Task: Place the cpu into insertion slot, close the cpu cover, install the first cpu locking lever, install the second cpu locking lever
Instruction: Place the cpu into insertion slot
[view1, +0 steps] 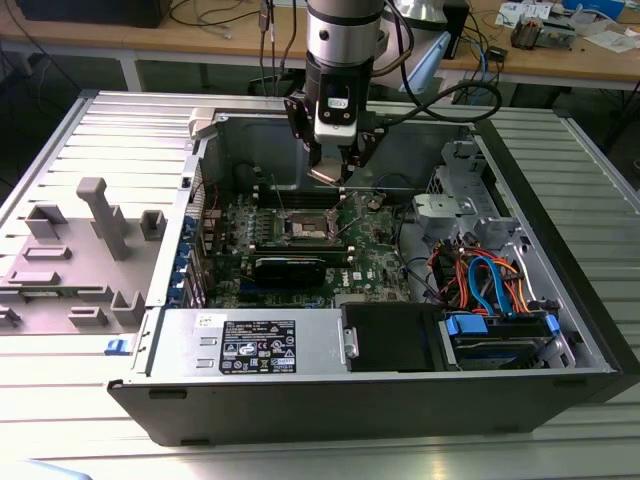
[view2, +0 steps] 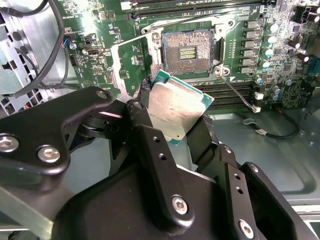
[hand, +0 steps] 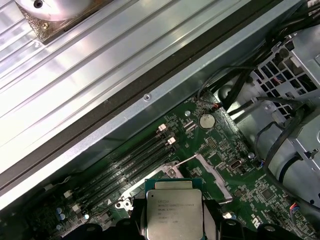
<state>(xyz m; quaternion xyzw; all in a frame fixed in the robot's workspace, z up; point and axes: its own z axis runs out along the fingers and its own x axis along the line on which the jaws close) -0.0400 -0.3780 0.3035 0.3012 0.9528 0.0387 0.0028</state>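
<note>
The black two-fingered gripper (view2: 172, 125) is closed on the cpu (view2: 177, 102), a small flat square chip with a silvery-beige metal top and a green edge. It is gripped by two opposite edges, apparently so that its underside stays free for seating. In both wrist views the chip is carried tilted above the green motherboard, near the insertion slot (view2: 187, 52) but apart from it. That square socket, with a dark centre and a silvery rim, lies bare. The cpu cover (view2: 116, 65), a thin silvery frame plate with a large window, is swung up beside the socket, presumably to leave the opening clear. A thin wire locking lever (view2: 237, 95) is angled outward from the socket corner, which suggests it is released.

In the exterior view the open dark computer case (view1: 350, 410) is laid on its side on a ribbed aluminium table (view1: 60, 400). A grey moulded fixture (view1: 95, 230) stands at the exterior view's left, and a wooden bench (view1: 90, 42) strewn with cables runs behind.
</note>
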